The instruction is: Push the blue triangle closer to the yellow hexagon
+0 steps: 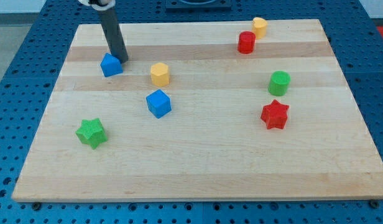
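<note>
Upper left of frame: my tip (124,60) down on the wooden board (198,168), just at the upper-right edge of the blue triangle (110,65), touching or nearly so; can't tell which. No jaws on this rig, just a plain dark rod, holding nothing.

Yellow hexagon (160,73) sits near the triangle, to its right, w/ a gap btwn them. Blue cube (158,103) below the hexagon. Green star (91,132) lower left. Red star (275,114) right of centre, green cylinder (279,83) just above it. Top right: red block (246,42) and a second yellow block (259,27), close together.
</note>
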Action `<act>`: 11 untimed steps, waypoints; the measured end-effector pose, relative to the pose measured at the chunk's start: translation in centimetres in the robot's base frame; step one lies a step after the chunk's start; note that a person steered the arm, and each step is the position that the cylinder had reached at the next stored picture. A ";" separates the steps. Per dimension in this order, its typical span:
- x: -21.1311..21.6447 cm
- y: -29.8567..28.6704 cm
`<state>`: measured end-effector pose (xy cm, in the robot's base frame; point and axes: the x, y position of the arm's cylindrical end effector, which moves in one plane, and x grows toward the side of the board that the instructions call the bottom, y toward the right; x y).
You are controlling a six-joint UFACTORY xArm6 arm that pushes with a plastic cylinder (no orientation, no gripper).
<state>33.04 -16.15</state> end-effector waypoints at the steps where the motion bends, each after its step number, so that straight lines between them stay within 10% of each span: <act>1: 0.9 0.9; 6: -5.7 -6.1; 11: 2.1 -7.1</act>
